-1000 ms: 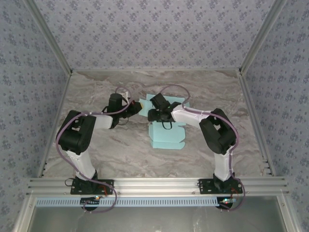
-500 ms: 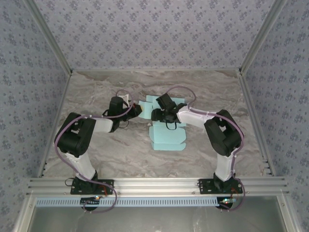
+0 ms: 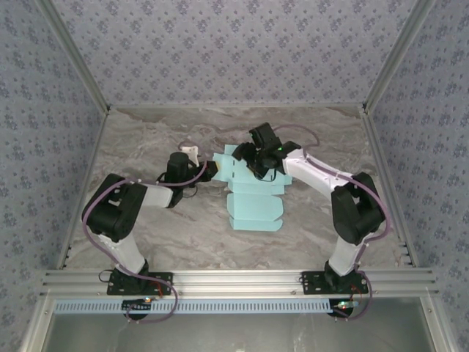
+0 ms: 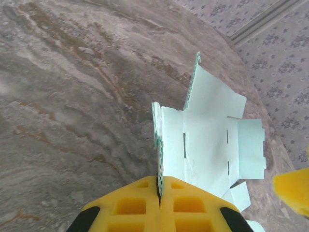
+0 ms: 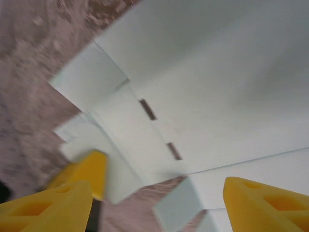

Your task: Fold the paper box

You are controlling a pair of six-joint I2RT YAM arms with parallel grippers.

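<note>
While the left gripper (image 4: 159, 184) has kept its yellow fingers pressed tight together on the left-hand flap (image 4: 158, 140) of the paper box (image 3: 253, 209), a pale aqua-blue cut-out of thin card with tabbed flaps, the right gripper (image 3: 258, 155) has pulled off the middle of the sheet and swung toward the far end of it

It now hangs over the far panels with its fingers wide apart and nothing between them, and its wrist view is smeared, which suggests it is on the move

The left arm has barely moved over the same second, and from its wrist the pinched flap stands up on edge while the rest of the card lies flat on the grey marbled worktop (image 3: 146, 136), near the centre and between the two arms

My reading is that the left side wall is being held up so the freed right gripper can take a far flap; most panels are unfolded, so the box is at an early stage
</note>
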